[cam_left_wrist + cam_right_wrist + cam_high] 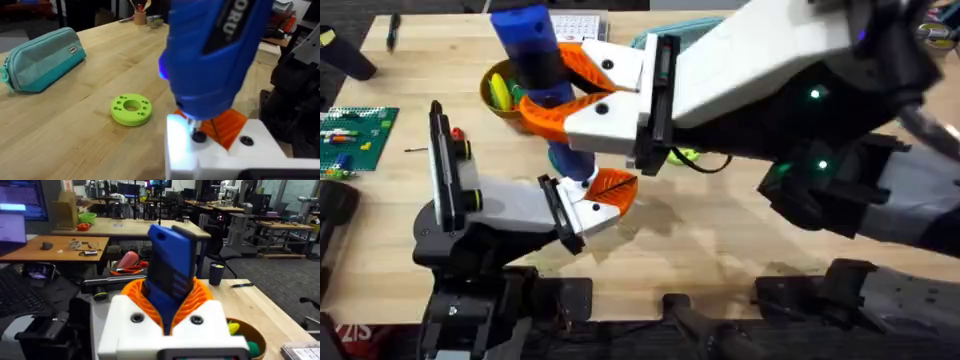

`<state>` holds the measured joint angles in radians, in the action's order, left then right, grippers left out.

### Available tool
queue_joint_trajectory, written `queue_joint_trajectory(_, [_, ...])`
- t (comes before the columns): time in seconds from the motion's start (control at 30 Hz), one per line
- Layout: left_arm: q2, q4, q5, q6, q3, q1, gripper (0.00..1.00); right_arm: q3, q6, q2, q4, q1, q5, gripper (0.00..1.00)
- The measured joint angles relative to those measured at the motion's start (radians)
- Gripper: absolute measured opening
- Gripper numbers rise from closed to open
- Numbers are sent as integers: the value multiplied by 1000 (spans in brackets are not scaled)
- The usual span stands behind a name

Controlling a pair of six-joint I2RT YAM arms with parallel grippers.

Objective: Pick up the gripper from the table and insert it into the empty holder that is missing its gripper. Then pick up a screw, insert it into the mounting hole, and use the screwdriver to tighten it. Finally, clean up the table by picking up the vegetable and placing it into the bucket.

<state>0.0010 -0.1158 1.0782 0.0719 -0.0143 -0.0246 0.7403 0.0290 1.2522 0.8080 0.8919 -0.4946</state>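
My right gripper point(542, 85) reaches across from the right and is shut on the blue screwdriver point(535, 50), with its orange pads point(200, 297) hugging the handle. The screwdriver points down, and its tip rests on a dark screw point(199, 136) in the white mount of the holder point(485, 200). The holder rises from the lower-left base. The orange ribbed gripper point(612, 184) sits on that mount, just behind the tip. Beyond the screwdriver is the brown bucket point(492, 108) with a yellow and green vegetable point(233, 328) inside.
A green ring point(131, 109) lies on the wood near the mount, with a teal pencil case point(42, 60) farther back. A green brick plate point(355, 135) sits at the left edge. A thin black cable point(710, 165) trails under the right arm.
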Motion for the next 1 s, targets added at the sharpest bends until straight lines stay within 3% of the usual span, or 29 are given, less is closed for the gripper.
queue_joint_trajectory(1.0, [0, 0, 0, 0, 0, 0, 11, -1, 20, 0, 6, 2, 0, 49])
